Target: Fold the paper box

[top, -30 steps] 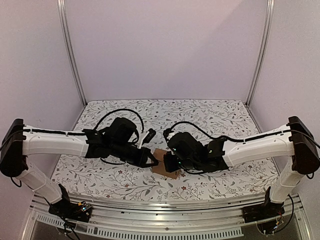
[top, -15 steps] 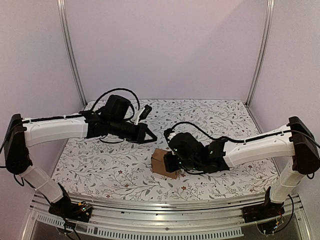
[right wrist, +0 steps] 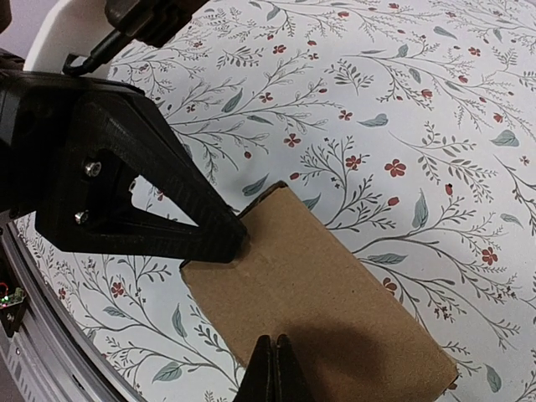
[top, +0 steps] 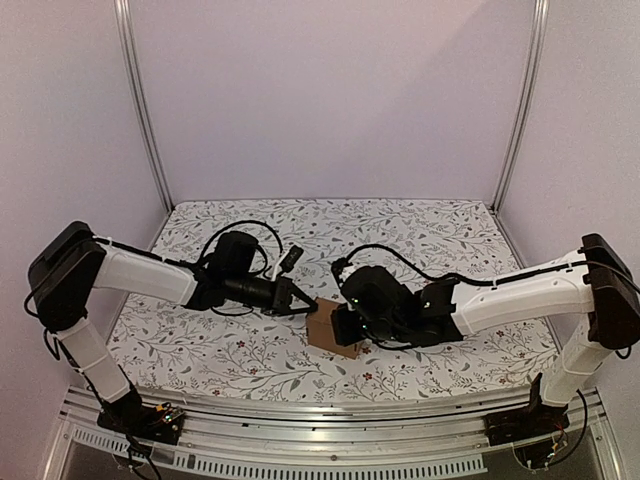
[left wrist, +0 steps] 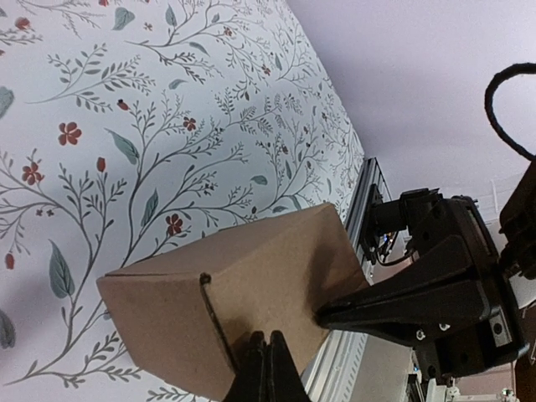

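The paper box [top: 331, 329] is a small brown cardboard cube standing on the floral table between the two arms. My left gripper [top: 306, 303] is shut, and its closed tips touch the box's left upper edge. My right gripper [top: 347, 327] is shut, with its closed tips against the box's right side. In the left wrist view the box [left wrist: 243, 285] fills the lower middle, my shut left gripper [left wrist: 266, 337] rests on its face, and the right gripper's tip [left wrist: 327, 315] touches its right edge. In the right wrist view the box [right wrist: 335, 293] lies under my right gripper [right wrist: 273, 340], and the left gripper's tip [right wrist: 234, 244] touches the box's corner.
The floral table cover [top: 420, 230] runs to the back wall. Metal posts [top: 140, 100] stand at the back corners. An aluminium rail [top: 330, 445] runs along the near edge below the arm bases. A cable [top: 390, 255] loops over the right wrist.
My left arm lifted up and back from the box half a second ago, then came back down to its left side. The right gripper and the box stayed almost still.
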